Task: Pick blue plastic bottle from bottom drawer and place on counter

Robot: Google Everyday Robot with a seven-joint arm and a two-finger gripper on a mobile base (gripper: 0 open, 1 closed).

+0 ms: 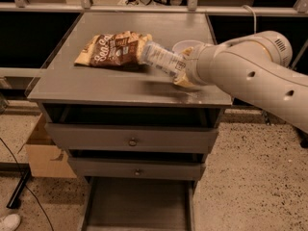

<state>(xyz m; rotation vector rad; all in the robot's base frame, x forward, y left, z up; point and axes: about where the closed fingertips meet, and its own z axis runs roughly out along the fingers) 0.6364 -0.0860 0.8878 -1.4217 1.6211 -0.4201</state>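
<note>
Camera view: the gripper [186, 74] hangs over the counter [96, 85], fingers closed on one end of the blue plastic bottle [160, 59], which juts out tilted to its left, far end at the brown chip bag [111, 49]. A white bowl [184, 46] sits just behind the gripper, and the bottom drawer [137, 208] is open well below. Best to lower onto bare counter short of the bag, level the bottle, then release
</note>
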